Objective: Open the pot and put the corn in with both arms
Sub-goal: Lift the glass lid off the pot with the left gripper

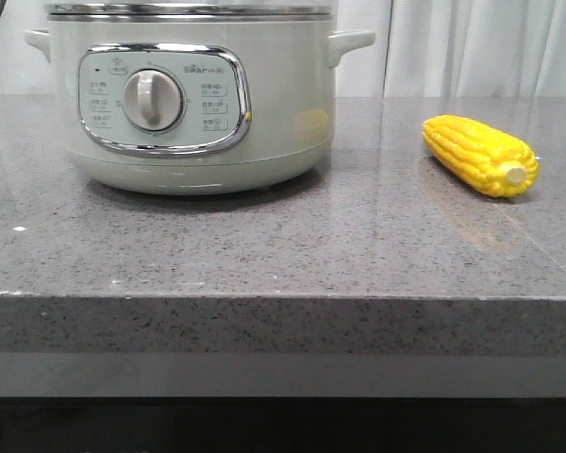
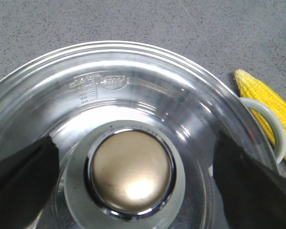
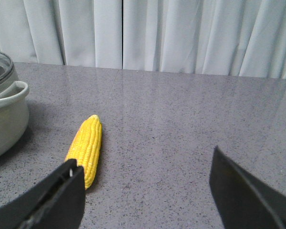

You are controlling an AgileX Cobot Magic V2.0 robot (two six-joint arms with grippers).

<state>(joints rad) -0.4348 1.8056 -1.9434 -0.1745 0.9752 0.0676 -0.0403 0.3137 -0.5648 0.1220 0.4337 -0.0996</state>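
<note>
The pale grey-green pot [image 1: 184, 94] stands at the left of the counter, its glass lid [image 2: 148, 95] on. In the left wrist view my left gripper [image 2: 133, 179] is open, its dark fingers on either side of the lid's bronze knob [image 2: 132, 170] without touching it. The yellow corn [image 1: 479, 155] lies on the counter to the right of the pot, stub end toward the front. My right gripper [image 3: 145, 183] is open above the counter, the corn [image 3: 86, 149] just beyond its one finger. Neither gripper shows in the front view.
The grey speckled counter [image 1: 292, 245] ends in a front edge close to the camera. White curtains [image 3: 181, 33] hang behind it. The pot's side handle [image 2: 271, 129] juts out toward the corn [image 2: 269, 107].
</note>
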